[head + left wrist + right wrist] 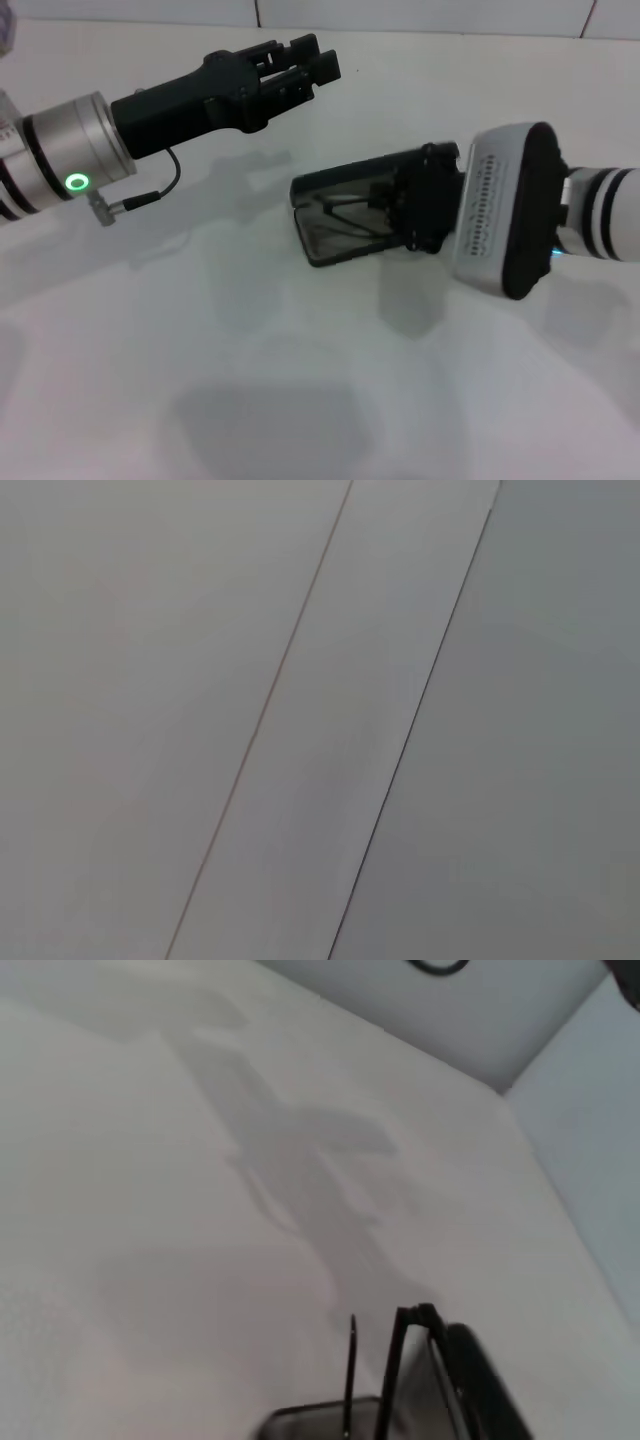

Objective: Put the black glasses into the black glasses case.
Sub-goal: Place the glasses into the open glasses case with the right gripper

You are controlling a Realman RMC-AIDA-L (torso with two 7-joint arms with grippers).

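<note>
A: Looking at the thin black wire-framed glasses (350,207), I see them at the mouth of the open black oblong clamshell case with grey lining (322,238), their slim temple arms angled down over the tray.

B: Held by the right gripper (420,208)?

A: It seems so; it sits right at the case's right end, low over it, probably to feed the frame in lengthwise. Whether its fingers pinch the frame I cannot tell (the black body hides them).

B: And the lid?

A: Tilted up behind, which leaves the tray open.

B: The left gripper (325,58)?

A: Raised well apart, beyond the case above the white table (200,380), fingers slightly spread, holding nothing, seemingly kept clear.
</note>
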